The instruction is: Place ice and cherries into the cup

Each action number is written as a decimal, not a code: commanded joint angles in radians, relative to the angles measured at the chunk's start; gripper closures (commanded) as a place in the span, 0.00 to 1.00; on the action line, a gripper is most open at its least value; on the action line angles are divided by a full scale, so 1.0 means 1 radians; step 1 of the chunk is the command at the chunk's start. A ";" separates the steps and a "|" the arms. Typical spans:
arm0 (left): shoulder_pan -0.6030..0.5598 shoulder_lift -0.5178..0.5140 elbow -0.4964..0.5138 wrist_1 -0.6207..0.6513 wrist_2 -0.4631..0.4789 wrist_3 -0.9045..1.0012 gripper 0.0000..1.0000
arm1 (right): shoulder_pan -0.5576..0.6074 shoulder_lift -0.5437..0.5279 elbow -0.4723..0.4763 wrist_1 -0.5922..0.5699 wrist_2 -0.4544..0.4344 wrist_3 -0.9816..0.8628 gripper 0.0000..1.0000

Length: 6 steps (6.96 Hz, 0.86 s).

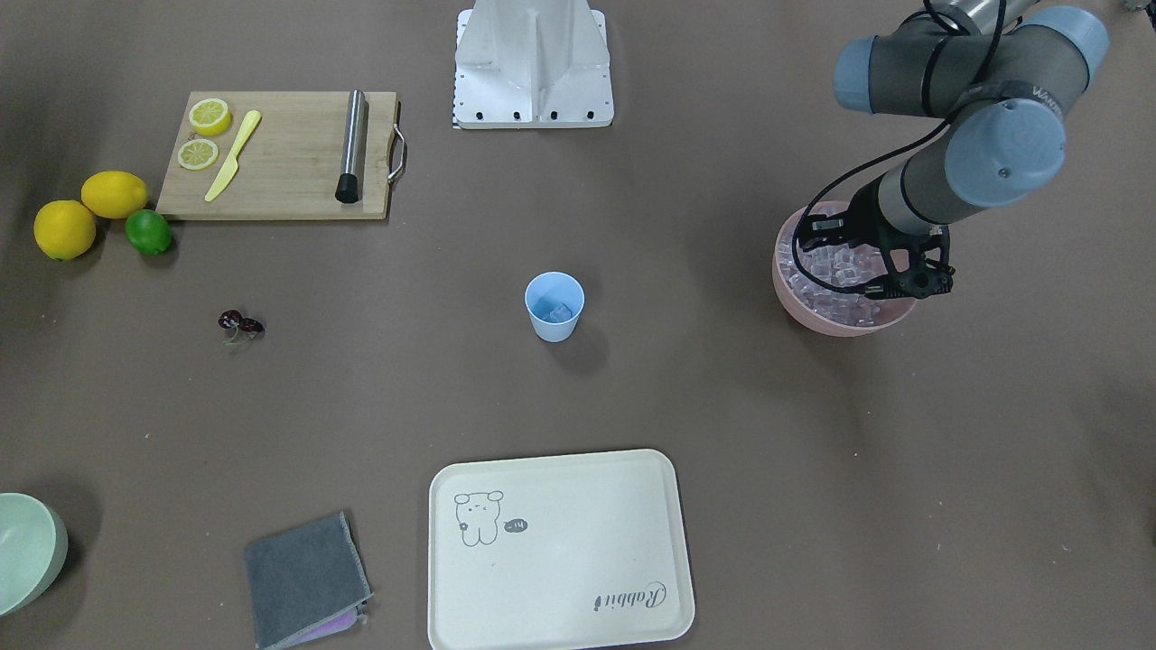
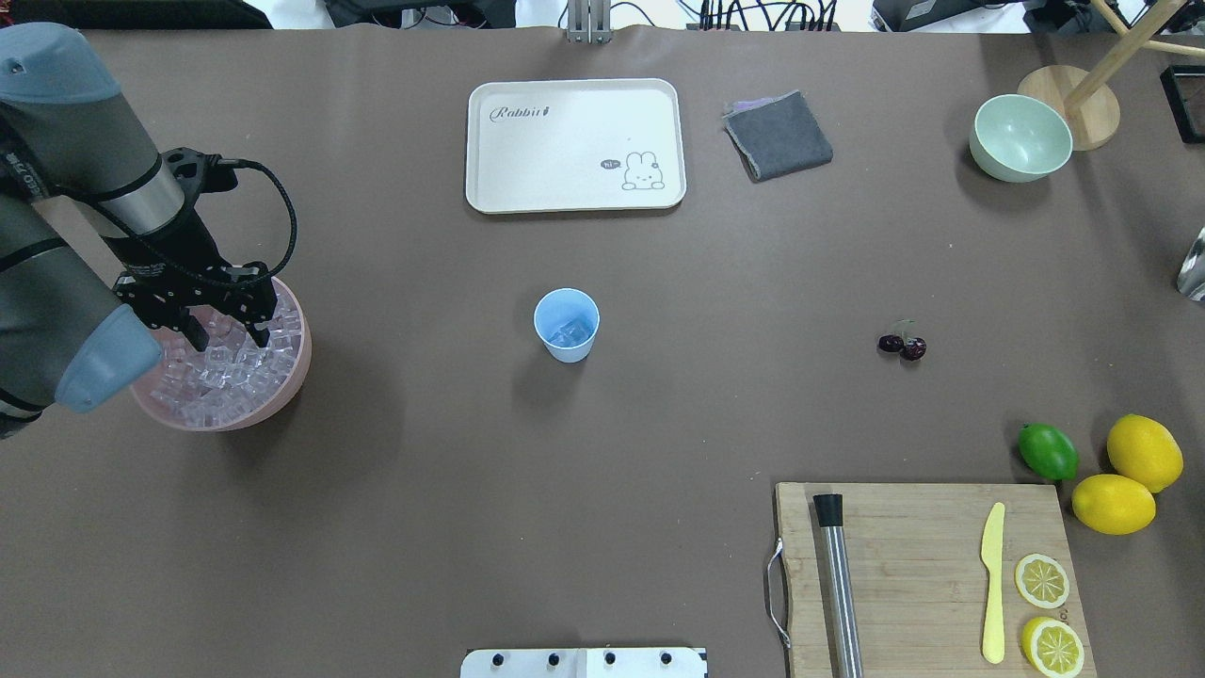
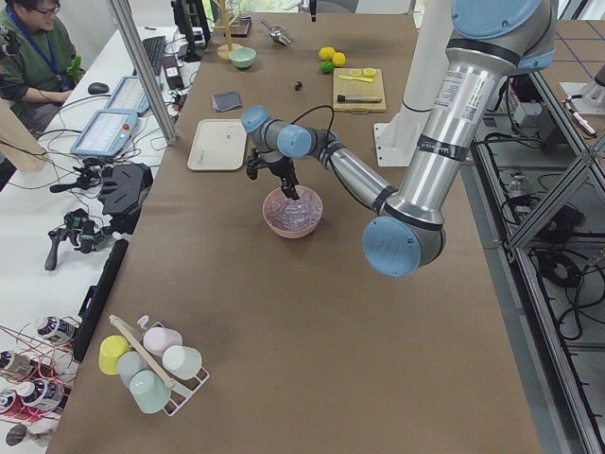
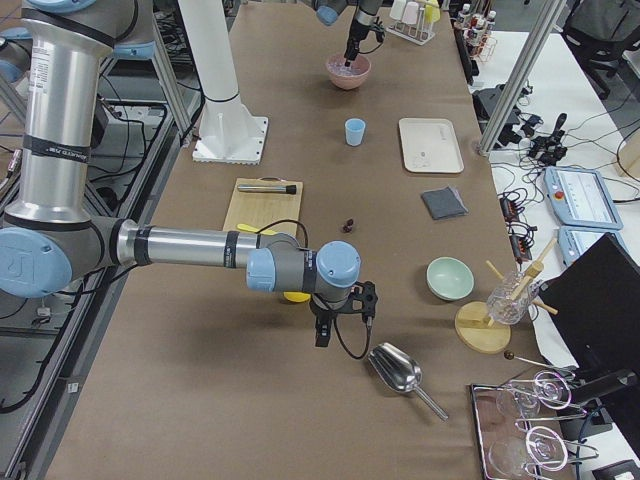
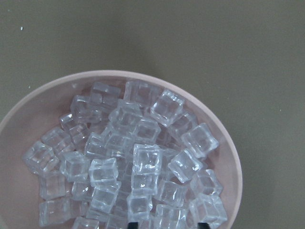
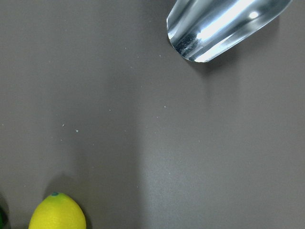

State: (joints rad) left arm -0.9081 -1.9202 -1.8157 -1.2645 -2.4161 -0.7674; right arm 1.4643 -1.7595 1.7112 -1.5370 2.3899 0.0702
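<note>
Left gripper (image 2: 228, 335): jaws spread apart, fingertips low over the ice (image 5: 143, 162) heaped in the pink bowl (image 2: 299, 363).
Right gripper (image 4: 322, 332): over bare table near a metal scoop (image 4: 395, 370) and a lemon (image 6: 57, 212); seen only from the side, so open or closed cannot be told.
Cup (image 2: 566, 325): upright at table centre, some ice inside.
Cherries (image 2: 903, 346): on the table, well apart from the cup, between it and the lime (image 2: 1048, 451).

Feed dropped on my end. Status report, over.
Left pincer open, low over ice in pink bowl. Right pincer near scoop, state unclear. Cup holds ice; cherries on table. Nothing between bowl and cup.
</note>
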 commanded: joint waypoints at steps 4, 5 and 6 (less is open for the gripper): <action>0.030 0.041 0.013 -0.006 -0.046 -0.104 0.10 | -0.004 0.000 -0.002 0.000 0.000 -0.001 0.00; 0.052 0.043 0.018 -0.007 -0.047 -0.102 0.10 | -0.004 0.000 -0.002 0.002 -0.002 -0.001 0.00; 0.057 0.043 0.025 -0.009 -0.049 -0.099 0.10 | -0.004 0.000 -0.002 0.000 -0.002 -0.001 0.00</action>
State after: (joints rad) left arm -0.8639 -1.8786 -1.7980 -1.2713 -2.4631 -0.8692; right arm 1.4605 -1.7595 1.7091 -1.5364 2.3888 0.0690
